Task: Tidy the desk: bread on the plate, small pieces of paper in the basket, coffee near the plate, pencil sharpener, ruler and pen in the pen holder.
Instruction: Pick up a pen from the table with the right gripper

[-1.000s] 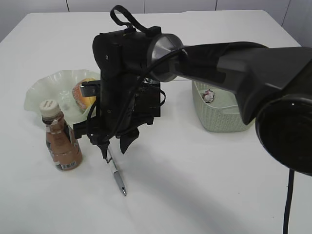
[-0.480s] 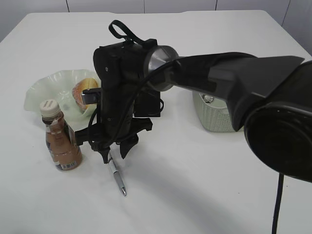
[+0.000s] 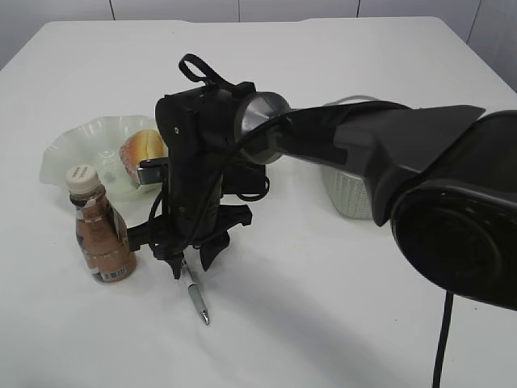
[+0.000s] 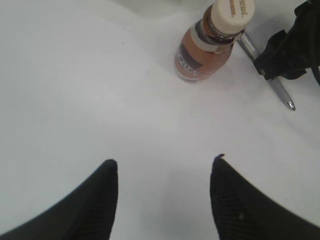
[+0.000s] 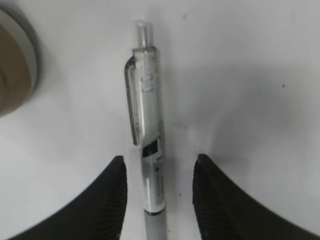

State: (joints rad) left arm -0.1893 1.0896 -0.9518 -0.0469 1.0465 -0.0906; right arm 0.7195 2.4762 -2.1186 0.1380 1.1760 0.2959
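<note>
One bread (image 3: 142, 146) sat on the plate (image 3: 65, 153) behind the right end effector (image 3: 187, 262), whose jaws stood apart astride one pen (image 5: 148, 165) on the worktop (image 3: 323, 307); one coffee bottle (image 3: 98, 235) stood beside it.

Silver/clear pen (image 5: 148, 150), brown coffee btl (image 3: 100, 236) w/ cream cap, pale-green plate (image 3: 69, 149) & basket (image 3: 349, 196), white table (image 3: 339, 323).
</note>
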